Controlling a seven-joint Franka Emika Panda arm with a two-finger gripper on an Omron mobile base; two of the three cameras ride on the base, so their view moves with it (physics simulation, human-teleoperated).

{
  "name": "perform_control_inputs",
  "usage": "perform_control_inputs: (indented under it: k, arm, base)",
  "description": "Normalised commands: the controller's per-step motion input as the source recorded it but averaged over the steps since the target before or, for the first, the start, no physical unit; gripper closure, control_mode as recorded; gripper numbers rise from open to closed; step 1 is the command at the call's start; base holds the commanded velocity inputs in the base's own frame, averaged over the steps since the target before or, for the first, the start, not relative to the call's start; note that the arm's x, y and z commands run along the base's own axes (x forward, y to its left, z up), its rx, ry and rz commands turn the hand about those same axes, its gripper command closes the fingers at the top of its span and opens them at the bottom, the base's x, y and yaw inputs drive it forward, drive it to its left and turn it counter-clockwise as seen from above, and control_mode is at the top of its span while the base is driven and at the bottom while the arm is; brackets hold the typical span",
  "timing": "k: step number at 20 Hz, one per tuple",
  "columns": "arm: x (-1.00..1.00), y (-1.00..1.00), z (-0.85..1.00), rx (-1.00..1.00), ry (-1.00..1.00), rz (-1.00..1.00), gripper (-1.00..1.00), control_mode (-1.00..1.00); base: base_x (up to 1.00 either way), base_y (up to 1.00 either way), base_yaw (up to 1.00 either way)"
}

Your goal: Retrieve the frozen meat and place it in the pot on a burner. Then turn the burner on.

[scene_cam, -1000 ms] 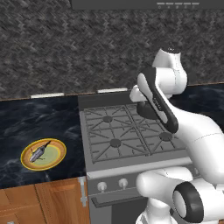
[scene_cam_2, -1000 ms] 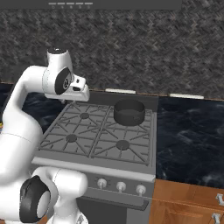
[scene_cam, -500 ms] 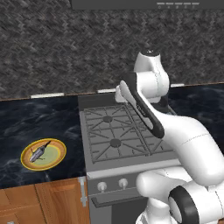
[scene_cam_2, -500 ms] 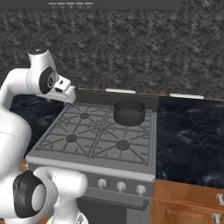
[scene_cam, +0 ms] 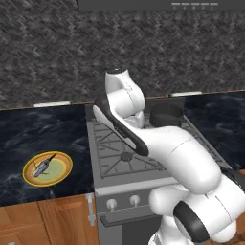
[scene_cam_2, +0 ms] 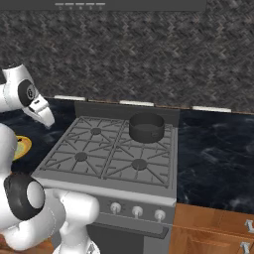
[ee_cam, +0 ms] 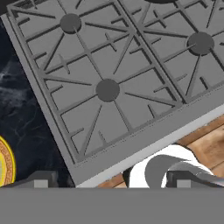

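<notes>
Hovering above the front left part of the stove (ee_cam: 131,144), the gripper (ee_cam: 109,179) stands with its two dark fingertips (ee_cam: 41,179) set wide apart and nothing between them. Below it in the hand view lie two grey grate sections, with round burner (ee_cam: 107,90) caps, and the stove's pale front edge runs slantwise across the lower part of that view. Dark marbled counter (ee_cam: 22,109) shows beside the stove, and the gold rim of the plate (ee_cam: 8,166) peeks in at the edge.

From the right base view, the hand end of the arm (scene_cam_2: 37,106) hangs over the counter just left of the stove, near the rear left corner. From the left base view, the arm's white bulk leans across the stove top.

The frozen meat (scene_cam: 43,166) lies on the yellow-rimmed green plate, on the counter well left of the stove. The pot (scene_cam_2: 146,127) stands upright on the rear right grate, with no contents visible. Knobs line the stove's front panel, with wooden cabinet fronts (scene_cam_2: 208,233) on either side of the stove.
</notes>
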Motion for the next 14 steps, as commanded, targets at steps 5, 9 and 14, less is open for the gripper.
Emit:
perform_control_inputs:
  k: [5,9,14]
  arm:
    - [0.00,0.47,-0.28,0.00,0.07,-0.07,-1.00,-1.00]
    - [0.04,0.39,-0.23,0.00,0.02,0.00,-1.00,-1.00]
    - [0.00,0.40,-0.25,0.02,0.00,0.06,-1.00,-1.00]
  base:
    - [0.00,0.00,0.00]
    - [0.00,0.00,0.00]
    - [0.00,0.00,0.00]
